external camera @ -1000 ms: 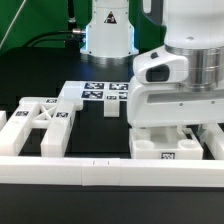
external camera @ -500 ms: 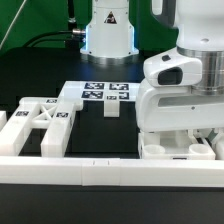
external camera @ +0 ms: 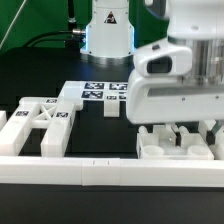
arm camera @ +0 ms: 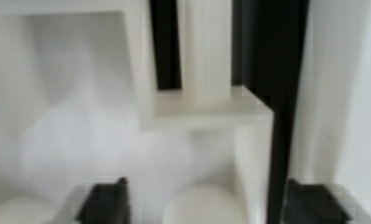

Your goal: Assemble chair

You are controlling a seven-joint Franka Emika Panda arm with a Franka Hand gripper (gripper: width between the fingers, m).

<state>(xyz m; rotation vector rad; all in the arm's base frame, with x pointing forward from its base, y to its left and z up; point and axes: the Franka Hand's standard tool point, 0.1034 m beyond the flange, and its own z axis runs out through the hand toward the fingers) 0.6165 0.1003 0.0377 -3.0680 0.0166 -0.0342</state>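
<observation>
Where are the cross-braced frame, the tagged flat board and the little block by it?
X-braced frame (external camera: 42,122): exterior view, centre of the cross.
marker board (external camera: 100,92): exterior view, its tagged top face.
small block (external camera: 112,108): exterior view, front face.

A: Backdrop?
B: Green screen (external camera: 20,20) at the exterior view's upper left, dark beyond.
A: Surface?
B: Matte black table (external camera: 40,78), black cable (external camera: 40,40) trailing at the far side. Long low white rail (external camera: 60,168) along the near edge; flat marker board (external camera: 100,93) mid-table.
A: Light?
B: Bright, even, with soft shadows.
</observation>
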